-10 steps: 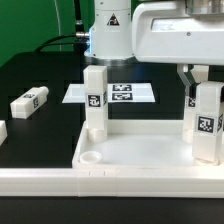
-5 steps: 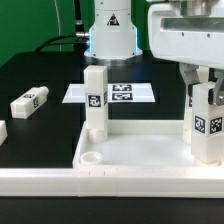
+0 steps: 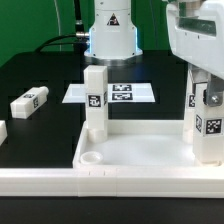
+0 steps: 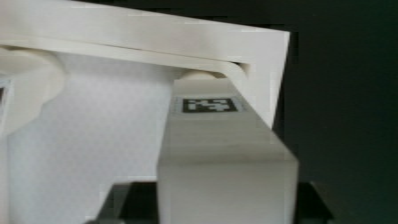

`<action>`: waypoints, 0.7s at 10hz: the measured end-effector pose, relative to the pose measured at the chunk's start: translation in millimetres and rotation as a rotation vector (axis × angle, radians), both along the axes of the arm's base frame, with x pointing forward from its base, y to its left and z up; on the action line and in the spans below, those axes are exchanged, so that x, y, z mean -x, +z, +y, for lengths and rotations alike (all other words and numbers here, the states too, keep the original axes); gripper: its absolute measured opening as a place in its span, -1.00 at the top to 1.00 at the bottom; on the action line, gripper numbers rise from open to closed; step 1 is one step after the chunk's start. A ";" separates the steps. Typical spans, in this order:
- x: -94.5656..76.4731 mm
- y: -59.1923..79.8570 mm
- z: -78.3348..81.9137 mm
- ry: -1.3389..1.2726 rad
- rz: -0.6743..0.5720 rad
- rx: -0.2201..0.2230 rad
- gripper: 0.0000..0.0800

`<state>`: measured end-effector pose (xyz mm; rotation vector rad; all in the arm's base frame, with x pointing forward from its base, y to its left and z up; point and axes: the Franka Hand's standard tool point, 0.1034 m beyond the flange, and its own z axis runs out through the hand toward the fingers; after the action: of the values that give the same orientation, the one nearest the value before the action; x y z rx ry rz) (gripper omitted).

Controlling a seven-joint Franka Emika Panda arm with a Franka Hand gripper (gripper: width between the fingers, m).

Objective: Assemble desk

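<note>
**Gripper clamped on a leg at the tabletop's corner**

The desk tabletop (image 3: pixel 140 150) lies along the table edge nearest the exterior camera. The gripper (image 3: pixel 206 96) is closed narrowly around an upright leg (image 3: pixel 208 135) at the tabletop's corner on the exterior view's right. A second leg (image 3: pixel 95 100) stands in the opposite corner. A loose leg (image 3: pixel 30 102) lies toward the table's left edge in the exterior view.

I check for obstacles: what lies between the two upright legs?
Nothing stands there: only bare tabletop and its back rim, as the exterior view shows.
</note>
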<state>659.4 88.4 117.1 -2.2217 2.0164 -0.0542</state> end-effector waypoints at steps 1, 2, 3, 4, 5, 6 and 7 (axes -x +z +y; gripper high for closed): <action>0.1 -0.6 -0.4 0.036 -0.002 0.005 0.27; -0.2 0.4 -1.2 0.077 -0.001 0.008 -0.19; -0.6 2.0 0.0 0.114 0.003 0.010 -0.47; -1.6 3.3 0.5 0.243 -0.008 0.030 -0.47; -2.0 4.3 2.4 0.334 -0.013 0.042 -0.59; -2.2 4.4 3.3 0.434 -0.022 0.054 -0.62; -2.1 4.6 5.7 0.519 -0.027 0.067 -0.62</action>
<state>661.6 94.1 121.7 -2.6906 1.3844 -0.0956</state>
